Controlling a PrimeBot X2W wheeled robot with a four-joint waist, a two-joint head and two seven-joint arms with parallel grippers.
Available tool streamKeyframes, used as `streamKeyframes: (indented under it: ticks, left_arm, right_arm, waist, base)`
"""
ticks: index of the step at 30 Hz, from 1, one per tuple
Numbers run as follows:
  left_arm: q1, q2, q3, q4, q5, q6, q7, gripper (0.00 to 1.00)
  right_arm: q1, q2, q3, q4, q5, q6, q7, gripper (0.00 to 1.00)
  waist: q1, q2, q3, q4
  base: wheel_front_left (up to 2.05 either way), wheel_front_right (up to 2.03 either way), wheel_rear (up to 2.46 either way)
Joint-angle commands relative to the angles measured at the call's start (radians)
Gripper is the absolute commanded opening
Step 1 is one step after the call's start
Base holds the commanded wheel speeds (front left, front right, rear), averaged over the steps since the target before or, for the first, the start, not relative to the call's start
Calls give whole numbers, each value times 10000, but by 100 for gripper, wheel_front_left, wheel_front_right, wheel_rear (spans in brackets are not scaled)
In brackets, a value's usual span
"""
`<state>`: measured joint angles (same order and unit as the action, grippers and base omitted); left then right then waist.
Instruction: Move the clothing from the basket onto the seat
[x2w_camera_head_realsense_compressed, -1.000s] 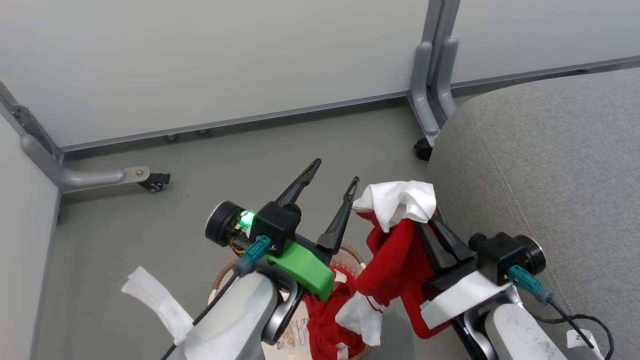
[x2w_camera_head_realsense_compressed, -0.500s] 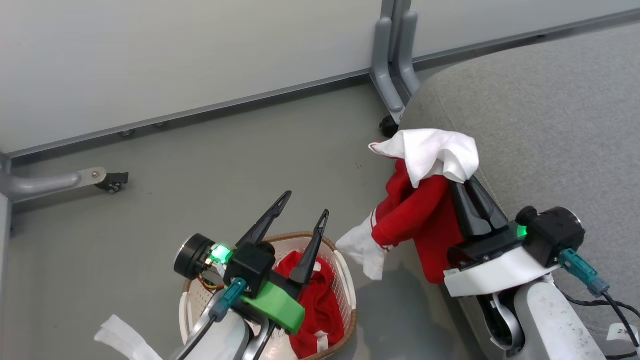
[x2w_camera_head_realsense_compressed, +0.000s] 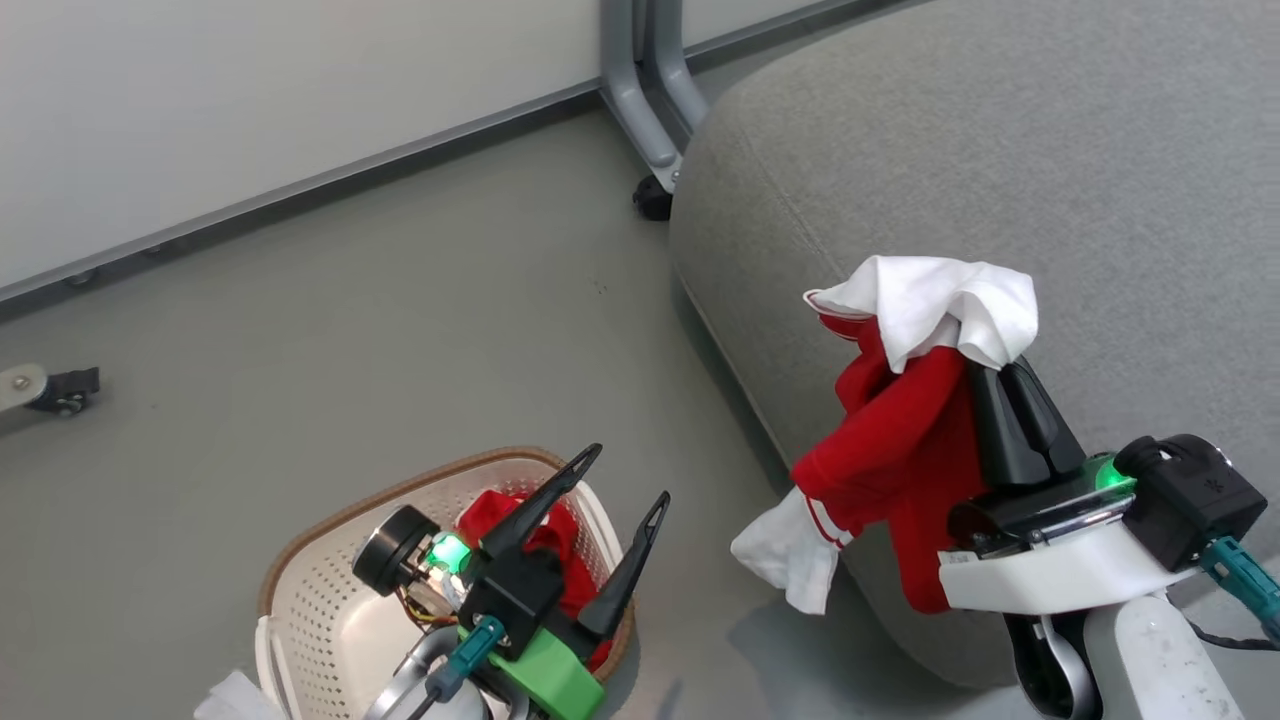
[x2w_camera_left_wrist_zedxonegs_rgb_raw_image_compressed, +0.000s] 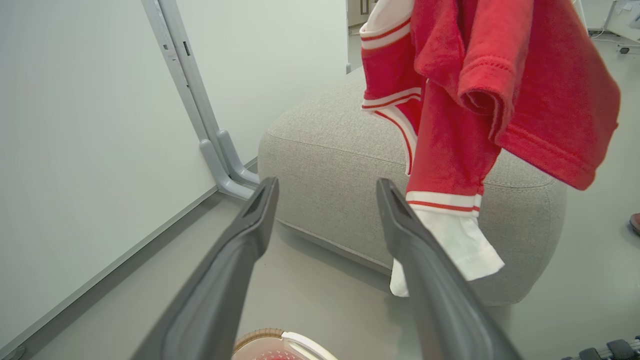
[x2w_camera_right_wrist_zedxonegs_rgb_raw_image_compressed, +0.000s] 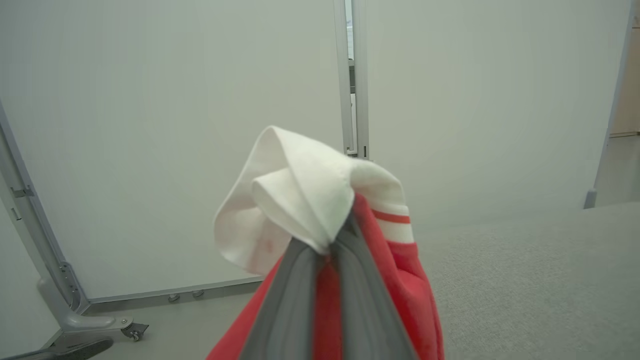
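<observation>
My right gripper (x2w_camera_head_realsense_compressed: 992, 372) is shut on a red garment (x2w_camera_head_realsense_compressed: 900, 440) with white cuffs, which hangs over the front-left edge of the grey seat (x2w_camera_head_realsense_compressed: 1000, 150). In the right wrist view the fingers (x2w_camera_right_wrist_zedxonegs_rgb_raw_image_compressed: 300, 300) pinch a white fold of the garment (x2w_camera_right_wrist_zedxonegs_rgb_raw_image_compressed: 300, 195) at their tips. A second red garment (x2w_camera_head_realsense_compressed: 488, 512) lies in the cream basket (x2w_camera_head_realsense_compressed: 330, 520) at the lower left. Above the basket my left gripper (x2w_camera_head_realsense_compressed: 630, 475) stands open and holds nothing. Past its open fingers (x2w_camera_left_wrist_zedxonegs_rgb_raw_image_compressed: 240, 250), the left wrist view has the hanging garment (x2w_camera_left_wrist_zedxonegs_rgb_raw_image_compressed: 475, 100) in front of the seat (x2w_camera_left_wrist_zedxonegs_rgb_raw_image_compressed: 325, 165).
Grey floor (x2w_camera_head_realsense_compressed: 400, 320) lies between the basket and the seat. A white partition wall (x2w_camera_head_realsense_compressed: 250, 100) runs along the back, with a grey post and castor foot (x2w_camera_head_realsense_compressed: 650, 150) at the seat's far corner. Another castor (x2w_camera_head_realsense_compressed: 60, 388) sits at the far left.
The head camera has swung right. My right gripper has carried the red garment up and right, from beside the seat's flank to over its edge. The left gripper stays open above the basket.
</observation>
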<state>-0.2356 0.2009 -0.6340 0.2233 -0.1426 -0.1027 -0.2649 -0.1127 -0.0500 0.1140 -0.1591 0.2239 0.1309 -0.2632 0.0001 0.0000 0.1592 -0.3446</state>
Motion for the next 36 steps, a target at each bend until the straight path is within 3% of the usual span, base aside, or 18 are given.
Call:
streamKeyframes:
  ticks: [1,10,14,19,28,36]
  left_arm:
    - [92,53,55,-45,83,-48,8,100]
    - [-310,184,-14,-173,316,-200,8,100]
    - [-630,347,-13,-211,368,-249,8,100]
    - [-1311,548,-102,-207,434,-286,8,100]
    - [-2484,1252,-301,-317,478,-284,8,100]
    - [-2884,1648,-318,-356,518,-287,8,100]
  right_arm:
    - [135,-9,-22,-150,130,-3,-24,0]
    - [46,-8,-76,-930,240,-3,-26,0]
    - [-799,-11,-305,-1534,104,-3,-24,0]
    - [-2813,-25,-889,-2038,-778,-3,-24,0]
    - [-6320,-1298,-2718,-1072,-568,-6,-24,0]
    - [-6870,-1808,-4291,731,297,-6,-24,0]
  waist:
    - [-1,0,580,-792]
    - [-1,0,1419,-1594]
    - [-1,0,2048,-1650]
    - [-1,0,3171,-1245]
    - [-1,0,5169,-340]
    - [-1,0,6071,-60]
  base:
    - [0,0,0]
    - [0,0,0]
    - [0,0,0]
    - [0,0,0]
    - [0,0,0]
    - [0,0,0]
